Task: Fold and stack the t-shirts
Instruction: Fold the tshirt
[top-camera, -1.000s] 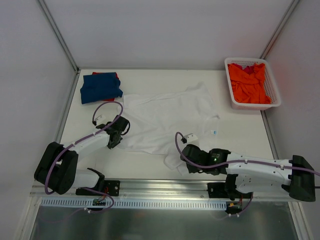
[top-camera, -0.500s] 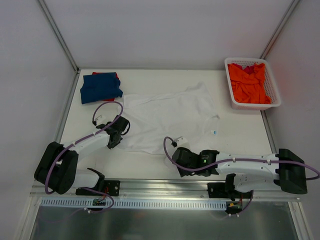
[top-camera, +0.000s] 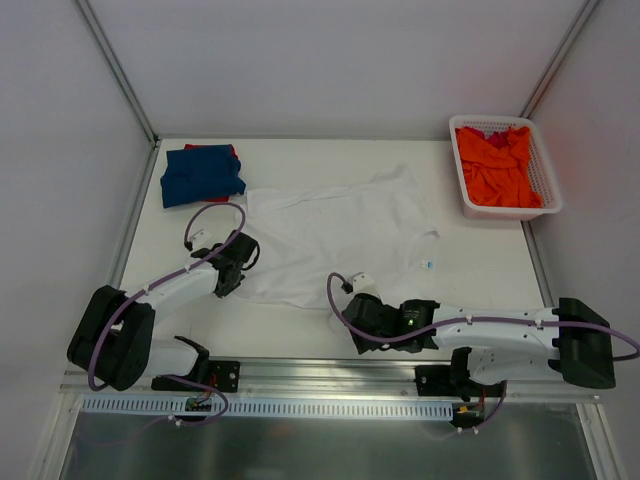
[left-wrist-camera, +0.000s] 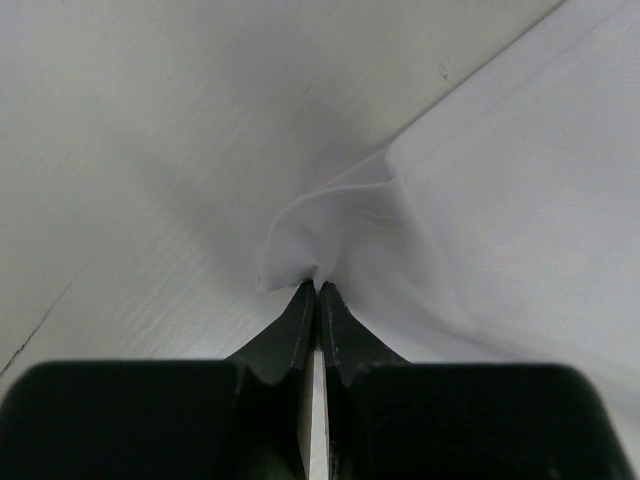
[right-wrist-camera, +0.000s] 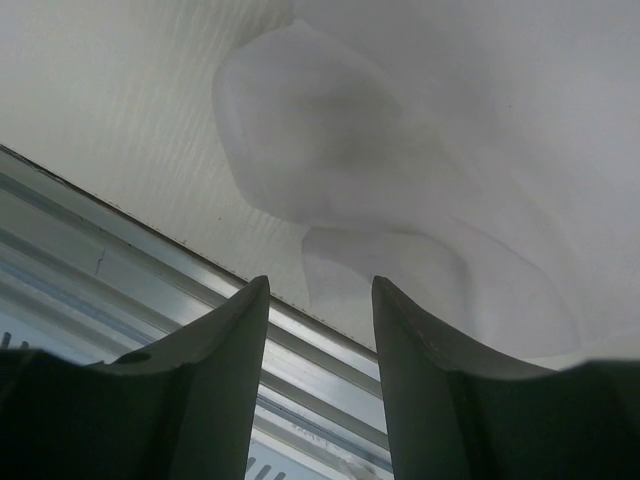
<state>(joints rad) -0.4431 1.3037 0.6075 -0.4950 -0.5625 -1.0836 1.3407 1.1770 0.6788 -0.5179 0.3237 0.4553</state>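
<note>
White counter (top-camera: 480, 270): left end effector (left-wrist-camera: 318, 292) clamped tight on near-left corner of white t-shirt (top-camera: 330, 235); right end effector (right-wrist-camera: 315, 290) parted, empty, at its near edge. Long axis left-right, collar rightward.

No legible text in any view. The only candidate is a small white tag with a blue mark (top-camera: 428, 265) on the spread-out white cloth t-shirt (top-camera: 330, 235), near its right edge in the top view; it is too small to read.
</note>
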